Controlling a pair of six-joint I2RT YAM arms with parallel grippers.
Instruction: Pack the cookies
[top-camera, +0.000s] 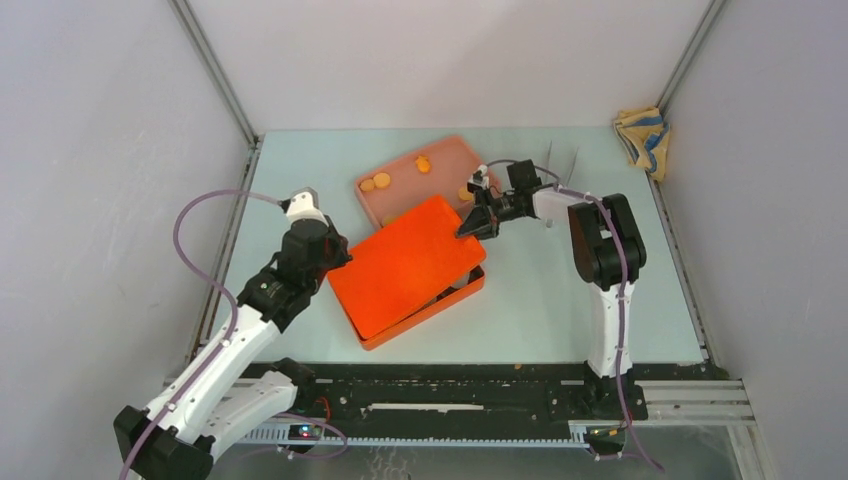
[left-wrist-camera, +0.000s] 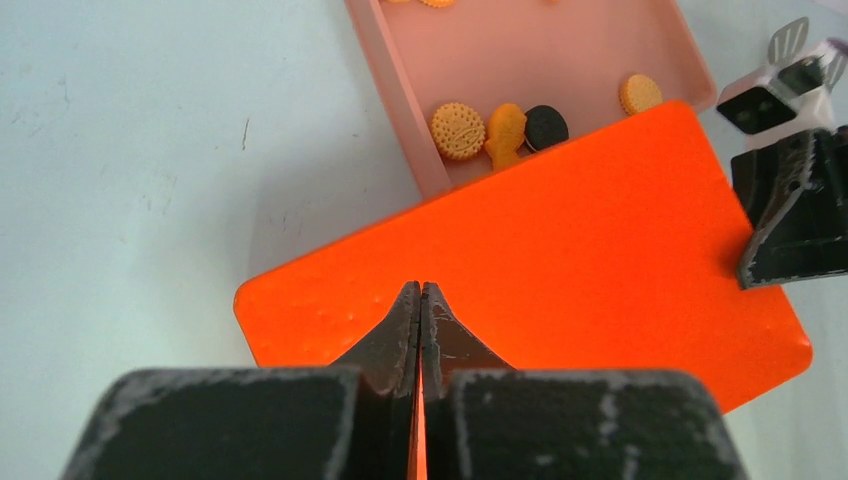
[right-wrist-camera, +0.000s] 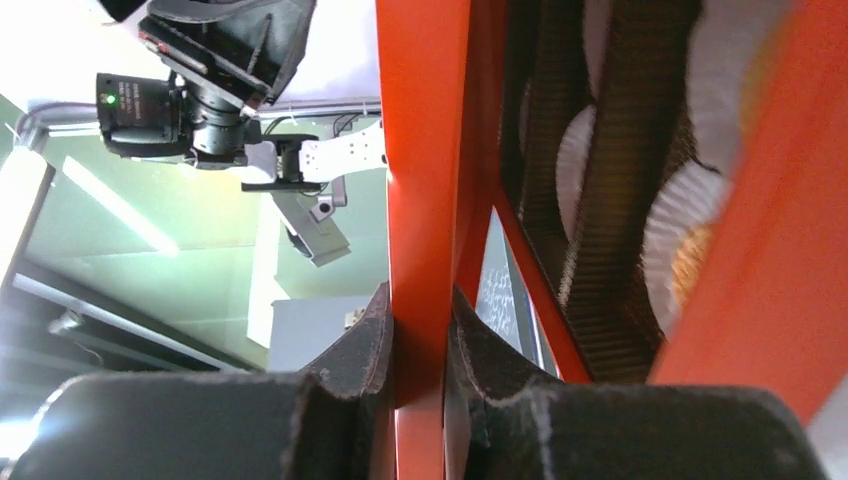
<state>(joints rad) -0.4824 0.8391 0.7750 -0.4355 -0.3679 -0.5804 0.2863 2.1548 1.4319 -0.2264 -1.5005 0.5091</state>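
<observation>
An orange lid (top-camera: 405, 265) is held tilted over an orange box (top-camera: 472, 288). My left gripper (top-camera: 337, 256) is shut on nothing, above the lid. My right gripper (top-camera: 473, 228) is shut on the middle of the lid's right short edge; in the right wrist view it (right-wrist-camera: 418, 305) pinches the lid's rim (right-wrist-camera: 425, 150). Cookies (top-camera: 381, 181) lie in a pink tray (top-camera: 450, 152): a round orange one (left-wrist-camera: 458, 130), a fish-shaped orange one (left-wrist-camera: 505, 133) and a black one (left-wrist-camera: 546, 125).
Inside the box, white paper cups (right-wrist-camera: 585, 145) sit between brown dividers, one holding an orange cookie (right-wrist-camera: 690, 265). A folded yellow and blue cloth (top-camera: 641, 138) lies at the back right corner. Thin metal tools (top-camera: 562, 160) lie behind the right gripper.
</observation>
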